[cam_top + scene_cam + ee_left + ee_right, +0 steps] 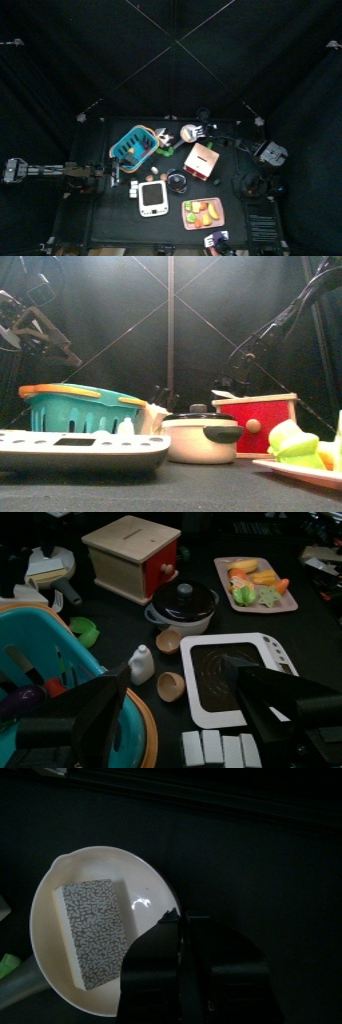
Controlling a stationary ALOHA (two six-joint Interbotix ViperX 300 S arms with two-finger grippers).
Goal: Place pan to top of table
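The pan [107, 863] is small, round and whitish inside, and a grey patterned sponge [96, 933] lies in it. My right gripper [171, 928] is shut on the pan's rim; one black jaw lies over the edge and the other is just outside it. From above, the pan [191, 131] and right gripper [201, 131] are near the far edge of the black table [114, 215], beyond the red box. The left wrist view shows the pan [47, 567] far off. My left gripper [181, 712] stands open over the table's left side, holding nothing.
A teal basket [134, 145] stands at the left. A red-and-wood box [203, 160], a lidded pot [178, 181], a white scale [152, 197] and a tray of toy food [203, 212] fill the middle and front. Two small cups [170, 640] sit by the pot.
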